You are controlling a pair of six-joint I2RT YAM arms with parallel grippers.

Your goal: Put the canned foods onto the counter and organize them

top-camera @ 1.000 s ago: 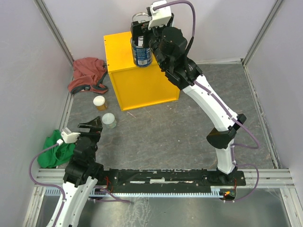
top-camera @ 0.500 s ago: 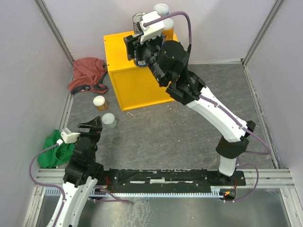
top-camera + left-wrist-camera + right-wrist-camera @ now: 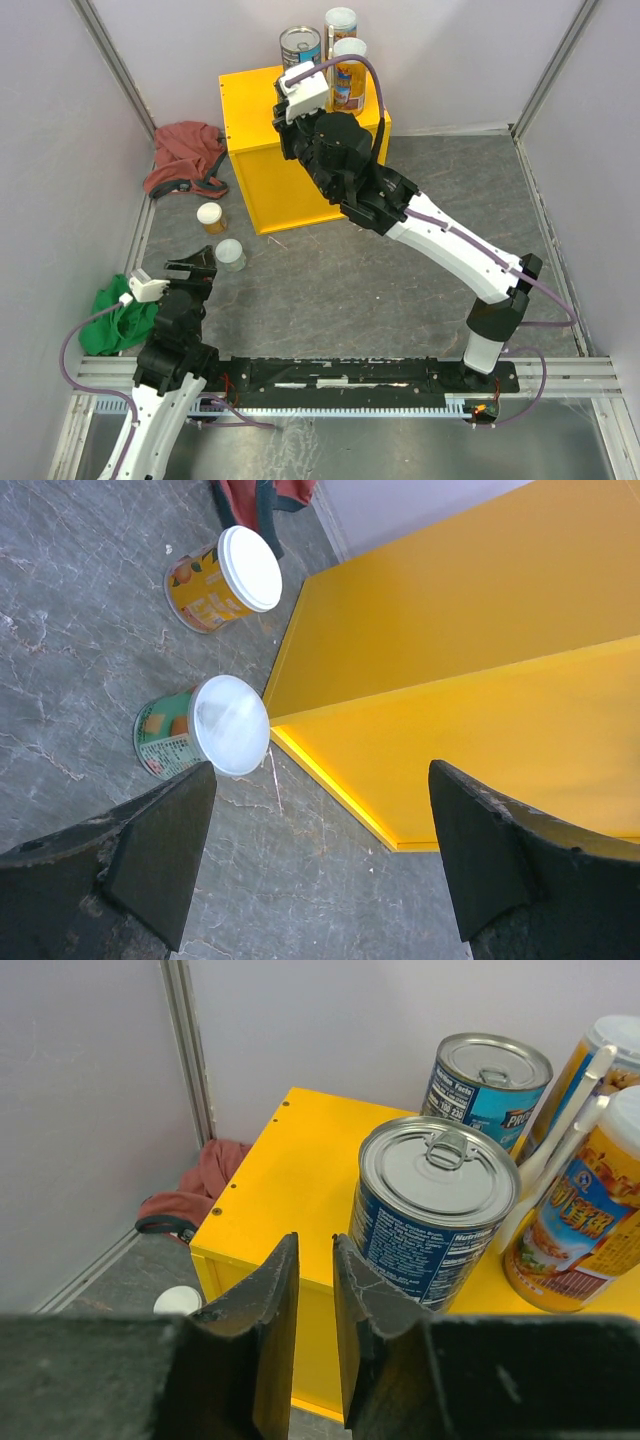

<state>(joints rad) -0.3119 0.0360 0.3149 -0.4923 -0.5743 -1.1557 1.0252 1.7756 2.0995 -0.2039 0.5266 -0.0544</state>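
The yellow counter carries two blue-labelled tins and two tall orange cans. In the top view only the back tin and the orange cans show; my right arm covers the front tin. My right gripper hangs shut and empty over the counter's front left edge, just left of the near tin. Two short white-lidded cans stand on the floor. My left gripper is open and low, with the green-labelled can beside its left finger.
A red cloth lies on the floor left of the counter, by the left wall. A green cloth sits next to my left arm. Walls close in the left, back and right sides. Grey floor stretches to the right of the counter.
My right gripper let go of the blue tin on the counter, pulled back and to the left of it, and shut empty. The left arm stayed still.
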